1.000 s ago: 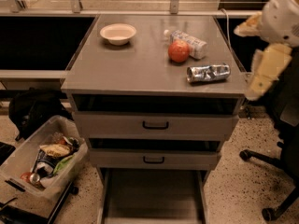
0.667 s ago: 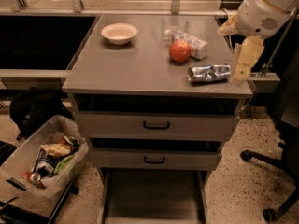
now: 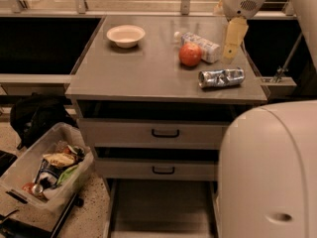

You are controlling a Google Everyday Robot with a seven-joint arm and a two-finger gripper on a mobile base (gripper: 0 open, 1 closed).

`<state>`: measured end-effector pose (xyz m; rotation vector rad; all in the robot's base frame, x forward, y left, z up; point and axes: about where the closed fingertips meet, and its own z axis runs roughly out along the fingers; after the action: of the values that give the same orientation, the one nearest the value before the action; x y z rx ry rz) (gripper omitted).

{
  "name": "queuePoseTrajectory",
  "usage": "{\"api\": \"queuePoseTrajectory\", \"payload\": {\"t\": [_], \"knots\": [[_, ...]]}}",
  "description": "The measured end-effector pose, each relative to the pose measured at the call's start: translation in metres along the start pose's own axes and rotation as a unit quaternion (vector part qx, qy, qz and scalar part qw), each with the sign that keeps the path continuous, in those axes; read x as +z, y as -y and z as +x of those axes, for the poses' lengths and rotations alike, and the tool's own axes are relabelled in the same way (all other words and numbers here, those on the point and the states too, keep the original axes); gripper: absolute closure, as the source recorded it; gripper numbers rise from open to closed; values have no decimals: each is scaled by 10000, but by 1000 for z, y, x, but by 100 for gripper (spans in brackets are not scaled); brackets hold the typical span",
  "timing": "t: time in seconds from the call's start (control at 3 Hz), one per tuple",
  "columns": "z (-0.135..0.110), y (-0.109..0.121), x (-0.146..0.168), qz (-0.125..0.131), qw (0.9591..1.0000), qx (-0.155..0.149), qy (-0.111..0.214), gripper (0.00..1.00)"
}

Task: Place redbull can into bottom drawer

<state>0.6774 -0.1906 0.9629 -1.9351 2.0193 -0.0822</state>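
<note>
The redbull can (image 3: 221, 77) lies on its side on the grey cabinet top (image 3: 143, 71), near the right front corner. My gripper (image 3: 232, 42) hangs from the white arm just behind and above the can, close to the bottle, and holds nothing. The bottom drawer (image 3: 158, 207) is pulled out below the two upper drawers, and its plain grey floor shows.
A red apple (image 3: 190, 54) and a clear plastic bottle (image 3: 200, 44) lie just behind the can. A white bowl (image 3: 126, 35) sits at the back left. A plastic bin of trash (image 3: 44, 167) and a black bag (image 3: 34, 118) are on the floor at left. My white body (image 3: 267, 172) fills the lower right.
The arm has swung left from beside the cabinet's right edge to over the top, just behind the can. My white body has come into view at the lower right.
</note>
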Motion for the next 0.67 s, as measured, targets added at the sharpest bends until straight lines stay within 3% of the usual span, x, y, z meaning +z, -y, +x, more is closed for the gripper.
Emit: {"api": "queuePoseTrajectory", "payload": {"t": [0.67], "knots": [[-8,37,0,418,9990,-123,-103,0]]}}
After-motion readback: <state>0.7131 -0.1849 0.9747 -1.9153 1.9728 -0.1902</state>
